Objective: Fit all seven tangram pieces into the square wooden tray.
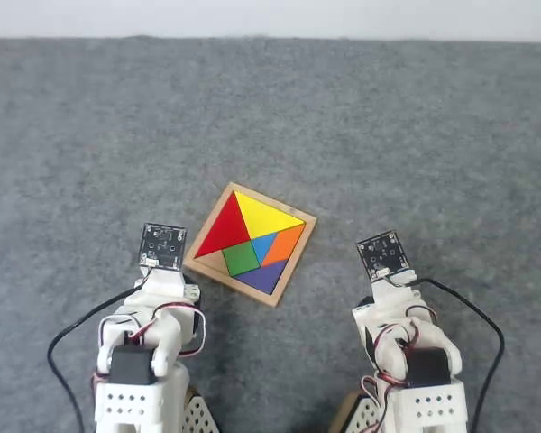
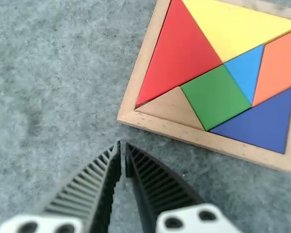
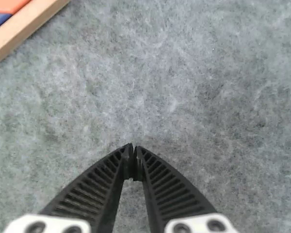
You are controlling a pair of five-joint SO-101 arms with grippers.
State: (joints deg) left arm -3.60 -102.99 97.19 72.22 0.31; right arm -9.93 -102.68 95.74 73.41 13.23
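The tray (image 1: 218, 276) lies mid-table, with six coloured pieces (image 1: 266, 219) inside. The left gripper (image 2: 122, 146) at its 9 o'clock and the right gripper (image 3: 134, 148) at 3 o'clock are both closed, holding nothing.

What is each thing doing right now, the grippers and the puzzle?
left gripper: shut, empty, above the grey mat.
right gripper: shut, empty, above the mat.
wooden tray: flat on the mat.
coloured pieces: six, lying flat inside the tray, fitted together.
tan triangle spot: bare slot or wooden piece, cannot tell.
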